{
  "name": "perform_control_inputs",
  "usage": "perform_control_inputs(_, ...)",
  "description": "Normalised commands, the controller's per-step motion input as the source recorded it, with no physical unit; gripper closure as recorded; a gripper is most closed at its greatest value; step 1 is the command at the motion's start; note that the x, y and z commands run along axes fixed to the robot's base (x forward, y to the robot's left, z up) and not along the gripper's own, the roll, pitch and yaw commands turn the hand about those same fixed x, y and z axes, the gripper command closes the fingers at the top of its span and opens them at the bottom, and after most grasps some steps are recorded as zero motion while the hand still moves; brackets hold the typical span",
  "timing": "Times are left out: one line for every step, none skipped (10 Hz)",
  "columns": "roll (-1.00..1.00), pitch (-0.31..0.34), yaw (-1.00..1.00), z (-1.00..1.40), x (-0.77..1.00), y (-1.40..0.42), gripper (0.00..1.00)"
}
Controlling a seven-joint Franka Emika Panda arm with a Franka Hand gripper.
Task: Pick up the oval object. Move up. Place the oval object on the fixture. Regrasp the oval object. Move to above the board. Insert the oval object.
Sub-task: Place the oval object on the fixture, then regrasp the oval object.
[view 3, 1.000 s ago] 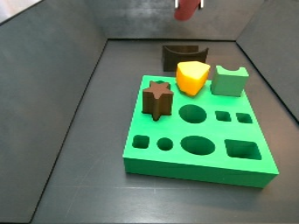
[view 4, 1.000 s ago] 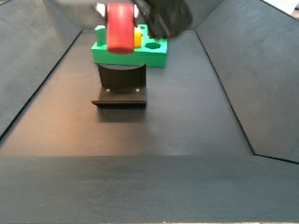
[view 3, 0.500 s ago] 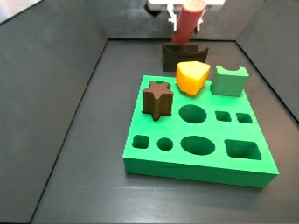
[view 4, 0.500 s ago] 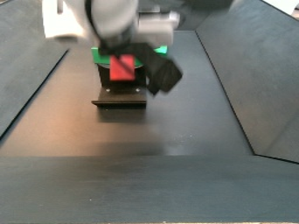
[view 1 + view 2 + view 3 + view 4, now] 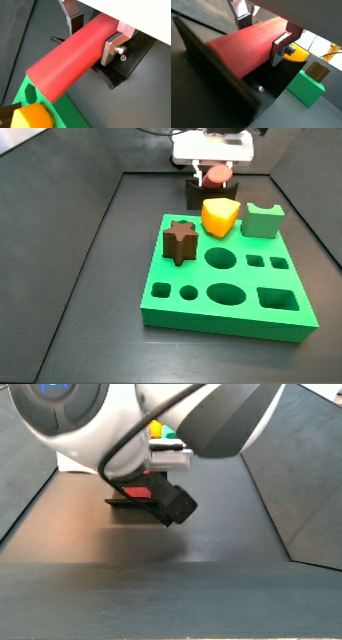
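Hiding most of the fixture [image 5: 134, 501], gripper [image 5: 93, 31] jaws clamped on the oval object [image 5: 75, 54].

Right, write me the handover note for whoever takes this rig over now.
Gripper: shut on the oval object, down at the fixture behind the far end of the board.
Oval object: still between the fingers, lying across the fixture's top in a wrist view; whether it is fully seated in the notch cannot be told.
Board: its oval hole is empty; the star peg, yellow wedge and light green block stand on the board.
Done: pick up, move up, brought to the fixture.
Left: release on the fixture, regrasp, move above the board, insert.
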Motion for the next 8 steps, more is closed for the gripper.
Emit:
perform_control_inputs(-0.14,-0.058,-0.09,-0.18,0.07,0.05,1.0)
perform_control_inputs(0.0,0.0,0.0,-0.17,0.0,-0.5,1.0)
perform_control_inputs(0.0,0.0,0.0,0.0,0.0,0.0,0.0)
perform_control_inputs(-0.07,0.006,-0.02,1.0,0.0,0.0,0.0)
perform_control_inputs(-0.06,0.009,-0.01,1.0,0.0,0.0,0.0)
perform_control_inputs(-0.03,0.017,0.0,1.0,-0.02,0.0,0.0)
perform_control_inputs(0.0,0.021,0.01,1.0,-0.02,0.0,0.0)
perform_control_inputs(0.03,0.033,0.01,1.0,-0.03,0.0,0.0)
